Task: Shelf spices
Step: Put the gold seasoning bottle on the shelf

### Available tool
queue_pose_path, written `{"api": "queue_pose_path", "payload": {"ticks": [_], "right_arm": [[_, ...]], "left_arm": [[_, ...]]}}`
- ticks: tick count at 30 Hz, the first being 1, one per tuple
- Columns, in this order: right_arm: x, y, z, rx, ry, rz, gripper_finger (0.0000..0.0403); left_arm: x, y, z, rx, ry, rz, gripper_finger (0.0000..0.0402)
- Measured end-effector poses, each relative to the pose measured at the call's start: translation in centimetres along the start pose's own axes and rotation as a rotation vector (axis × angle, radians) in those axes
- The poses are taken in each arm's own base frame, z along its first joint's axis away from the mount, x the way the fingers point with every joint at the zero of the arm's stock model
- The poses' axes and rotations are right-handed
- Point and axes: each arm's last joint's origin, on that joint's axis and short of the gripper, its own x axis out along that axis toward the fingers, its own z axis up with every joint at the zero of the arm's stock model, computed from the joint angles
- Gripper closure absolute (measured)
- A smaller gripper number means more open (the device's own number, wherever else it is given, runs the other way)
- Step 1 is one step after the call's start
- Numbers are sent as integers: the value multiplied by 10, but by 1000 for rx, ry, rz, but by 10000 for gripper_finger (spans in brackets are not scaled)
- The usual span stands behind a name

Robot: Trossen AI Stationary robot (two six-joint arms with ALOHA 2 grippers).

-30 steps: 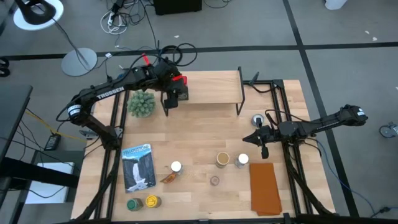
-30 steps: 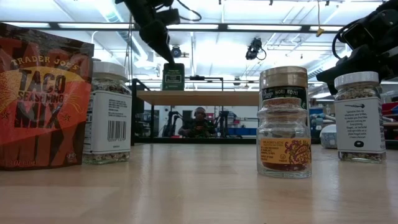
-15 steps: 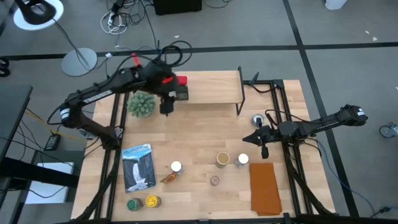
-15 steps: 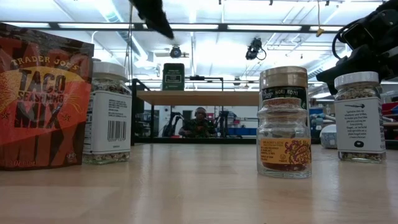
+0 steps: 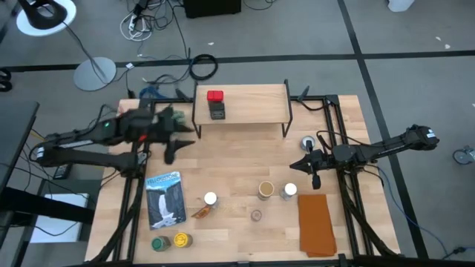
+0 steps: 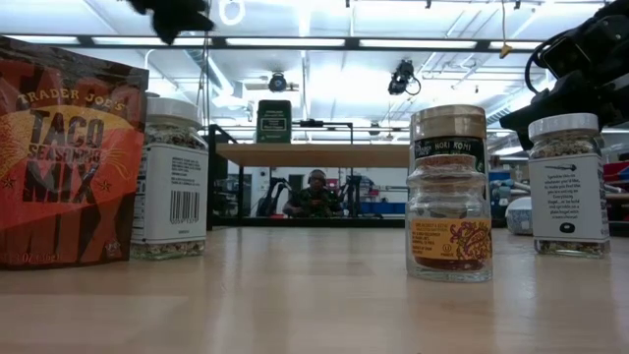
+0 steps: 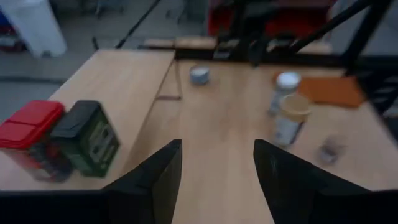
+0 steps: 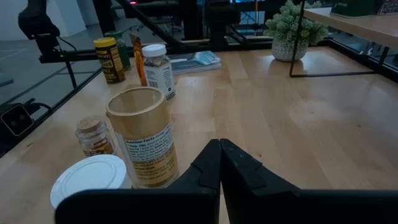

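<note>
The shelf (image 5: 249,104) stands at the far edge of the table (image 5: 245,159), and on its left end sit a red-lidded jar (image 5: 215,96) and a dark green tin (image 5: 217,112), touching each other. The left gripper (image 5: 176,141) hovers over the table's left side, well clear of the shelf, its jaws spread and holding nothing. The right gripper (image 5: 300,165) waits near the table's middle right, jaws pressed together, beside a round silvery tin (image 5: 307,142). The remaining spices stand along the near part of the table: a white-lidded jar (image 5: 210,199), a tan canister (image 5: 266,190), another white-capped jar (image 5: 289,190), a small cork-topped jar (image 5: 256,216) (labels unreadable from above), plus green-lidded (image 5: 158,242) and yellow-lidded (image 5: 180,239) jars at the near left corner.
</note>
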Motion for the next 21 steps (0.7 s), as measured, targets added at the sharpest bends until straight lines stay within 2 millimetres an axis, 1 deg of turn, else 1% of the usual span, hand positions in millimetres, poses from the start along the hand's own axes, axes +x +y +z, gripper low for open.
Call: {"api": "queue_pose_path", "payload": {"ticks": [4, 9, 14, 18, 21], "right_arm": [[0, 0, 0, 0, 0, 0, 394], [0, 0, 0, 0, 0, 0, 394], [0, 0, 0, 0, 0, 0, 394], [0, 0, 0, 0, 0, 0, 394], [0, 0, 0, 0, 0, 0, 394]], "left_arm": [[-15, -10, -30, -32, -39, -64, 198], [-21, -15, -65, -54, -41, -60, 198], [-19, -16, -92, -56, -67, -88, 198], [-11, -17, -111, -98, -31, -90, 198], [-4, -17, -125, -91, 17, -84, 198]]}}
